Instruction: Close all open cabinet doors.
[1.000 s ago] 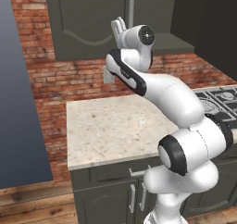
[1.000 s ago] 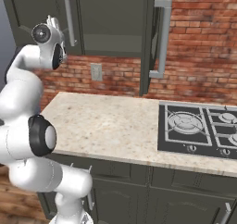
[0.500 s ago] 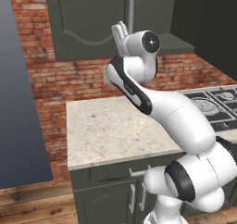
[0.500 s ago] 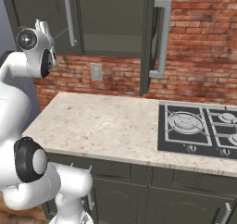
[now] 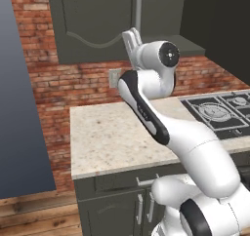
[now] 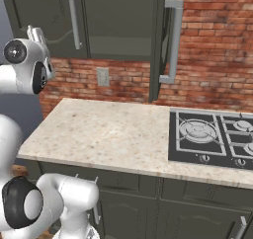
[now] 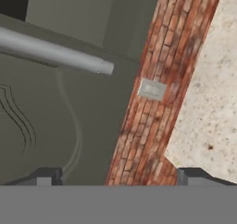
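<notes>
Wall socket [image 7: 152,89] on brick wall [image 6: 212,55]; stove [image 6: 211,137] right of counter [image 6: 104,134]. Open cabinet door [image 6: 160,40] juts over counter. Gripper [image 7: 115,181]: fingers spread, empty, facing closed cabinet door [image 5: 93,20]

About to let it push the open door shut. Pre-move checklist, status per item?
1. Open cabinet door found: ok, it stands edge-on out from the wall cabinets, above the counter.
2. Left door closed: ok, flush, handle vertical.
3. Gripper free: ok, fingers apart in the hand view, nothing between them.
4. Gripper at the open door: not ok, it sits by the left door's lower edge.
5. Swing path: ok, nothing on the counter under the open door.
6. Other cabinet doors: ok, those under the counter are closed.
</notes>
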